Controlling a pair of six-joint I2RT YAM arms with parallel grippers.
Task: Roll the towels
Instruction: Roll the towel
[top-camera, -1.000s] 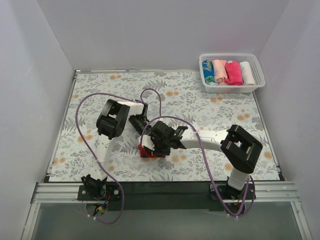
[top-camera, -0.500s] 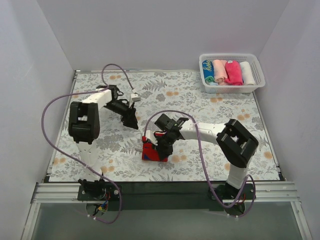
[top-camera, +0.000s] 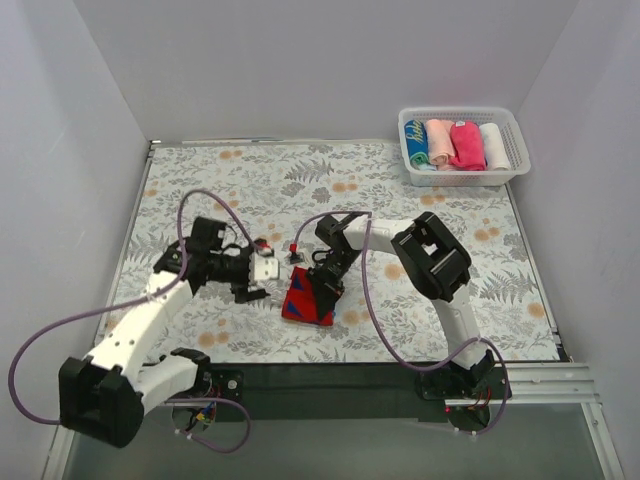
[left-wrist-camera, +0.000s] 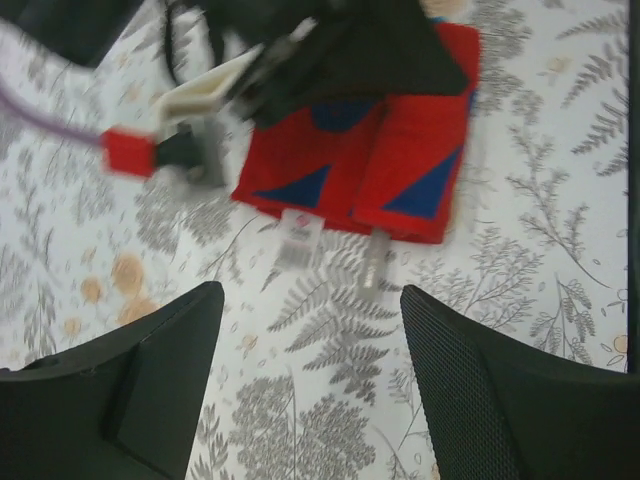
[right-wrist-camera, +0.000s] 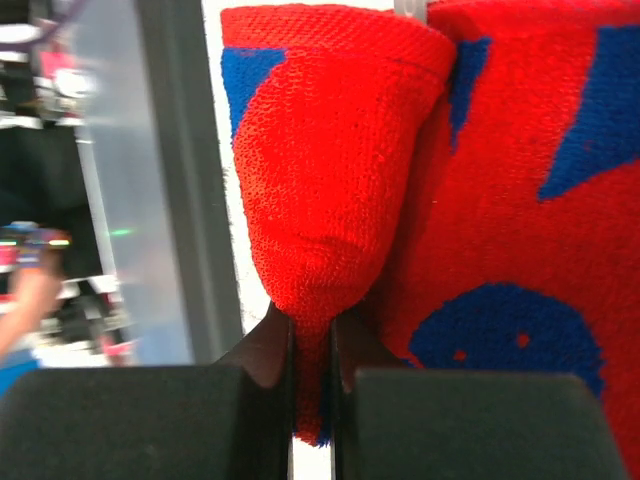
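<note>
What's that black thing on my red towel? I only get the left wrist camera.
Observer: That's the right gripper. Its own camera shows it shut on a fold of the red towel.
Operator: Are there any other towels?
Observer: Yes. The top camera shows four rolled towels side by side in a white basket, off at the far right corner.

Part of towel (top-camera: 300, 308) under right gripper (top-camera: 321, 284)
</note>
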